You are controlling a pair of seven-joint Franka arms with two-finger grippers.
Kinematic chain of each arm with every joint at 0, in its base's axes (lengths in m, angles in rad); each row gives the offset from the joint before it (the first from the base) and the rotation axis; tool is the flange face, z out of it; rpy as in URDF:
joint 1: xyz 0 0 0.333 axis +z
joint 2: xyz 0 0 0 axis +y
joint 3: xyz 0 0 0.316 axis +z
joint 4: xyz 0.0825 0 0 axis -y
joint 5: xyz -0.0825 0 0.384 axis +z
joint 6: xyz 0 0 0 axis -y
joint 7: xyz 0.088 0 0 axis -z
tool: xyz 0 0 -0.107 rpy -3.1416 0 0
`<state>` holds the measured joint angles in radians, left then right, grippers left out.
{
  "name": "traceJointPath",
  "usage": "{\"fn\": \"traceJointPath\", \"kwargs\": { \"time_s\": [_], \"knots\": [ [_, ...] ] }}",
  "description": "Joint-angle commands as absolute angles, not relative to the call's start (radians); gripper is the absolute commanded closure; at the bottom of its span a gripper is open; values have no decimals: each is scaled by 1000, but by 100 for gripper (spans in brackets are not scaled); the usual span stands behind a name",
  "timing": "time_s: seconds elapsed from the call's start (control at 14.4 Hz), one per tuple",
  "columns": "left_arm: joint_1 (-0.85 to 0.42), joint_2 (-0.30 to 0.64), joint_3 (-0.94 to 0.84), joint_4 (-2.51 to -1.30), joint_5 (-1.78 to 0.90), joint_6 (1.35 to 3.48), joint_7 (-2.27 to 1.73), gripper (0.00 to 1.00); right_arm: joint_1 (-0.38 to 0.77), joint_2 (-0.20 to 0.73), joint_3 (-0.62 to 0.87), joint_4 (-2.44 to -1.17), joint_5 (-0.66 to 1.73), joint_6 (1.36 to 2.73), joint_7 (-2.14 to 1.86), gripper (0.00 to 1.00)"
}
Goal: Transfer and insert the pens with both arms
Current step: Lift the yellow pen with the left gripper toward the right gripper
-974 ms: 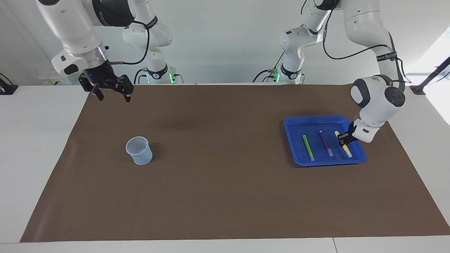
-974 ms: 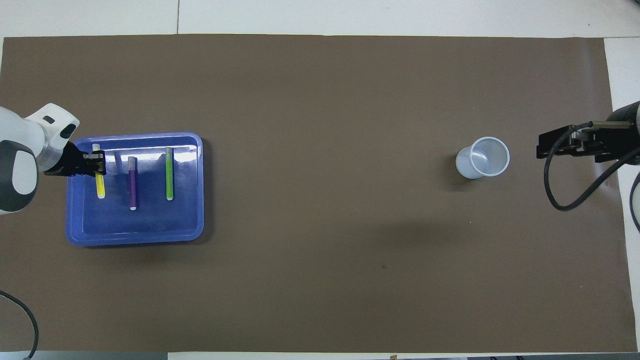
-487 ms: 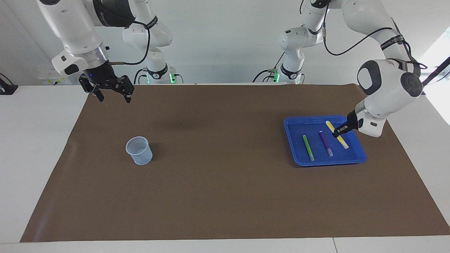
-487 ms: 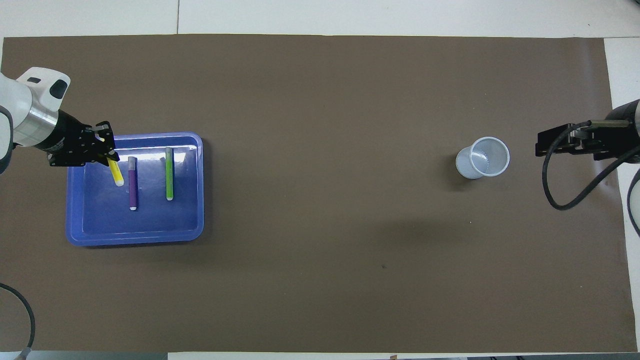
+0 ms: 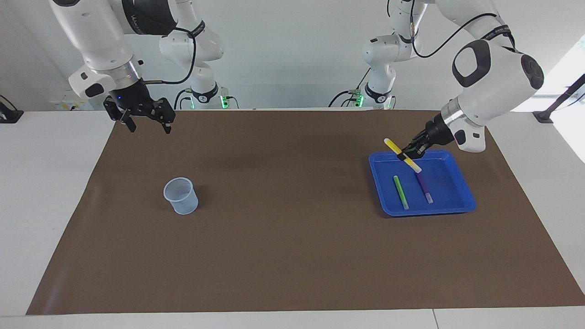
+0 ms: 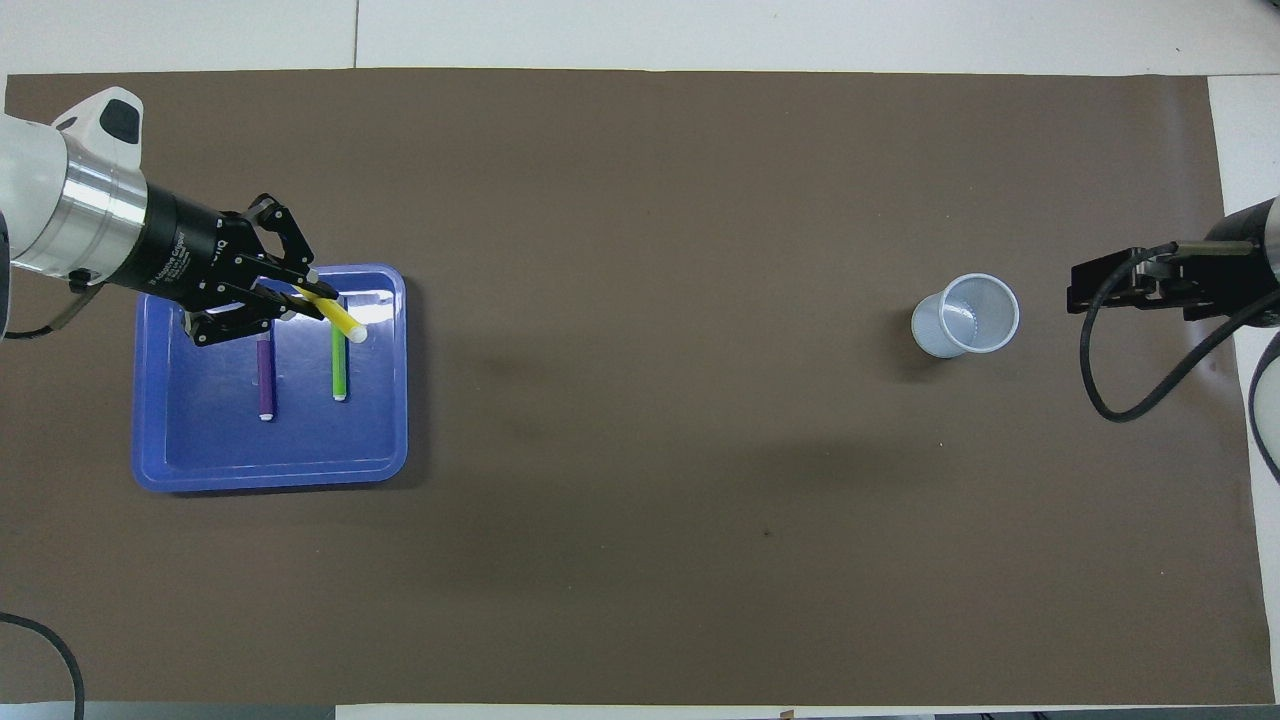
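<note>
My left gripper (image 5: 408, 156) (image 6: 310, 298) is shut on the yellow pen (image 5: 392, 145) (image 6: 342, 322), gripping it near its middle. The pen hangs tilted in the air above the blue tray (image 5: 425, 211) (image 6: 270, 475). The green pen (image 5: 401, 192) (image 6: 339, 360) and the purple pen (image 5: 424, 186) (image 6: 266, 380) lie side by side in the tray. My right gripper (image 5: 149, 129) (image 6: 1080, 293) waits open and holds nothing, up over the mat's edge at the right arm's end.
A pale blue mesh cup (image 5: 181, 196) (image 6: 965, 315) stands upright on the brown mat (image 5: 292, 237) toward the right arm's end. The white bases of my two arms, with green lights (image 5: 208, 91), stand at the robots' side of the table.
My left gripper has lifted the yellow pen out of the tray and swung it toward the table's middle, the pen turning as it rose. The right arm has not moved.
</note>
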<state>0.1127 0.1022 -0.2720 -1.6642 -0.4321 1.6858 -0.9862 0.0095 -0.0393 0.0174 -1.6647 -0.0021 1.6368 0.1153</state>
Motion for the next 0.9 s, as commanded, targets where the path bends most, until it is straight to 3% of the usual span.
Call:
{"fn": "traceJointPath", "kwargs": {
  "time_s": [0.0, 0.42, 0.83],
  "knots": [
    [115, 65, -326, -1667, -529, 1663, -1188, 100, 9, -58, 20, -1687, 5, 1654, 117, 0],
    [114, 37, -431, -1701, -791, 1721, -1460, 100, 12, -52, 37, -1678, 121, 1661, 118, 0],
    [-8, -53, -460, -1880, -983, 1972, -1591, 100, 15, -23, 148, -1609, 382, 1729, 423, 0]
  ]
}}
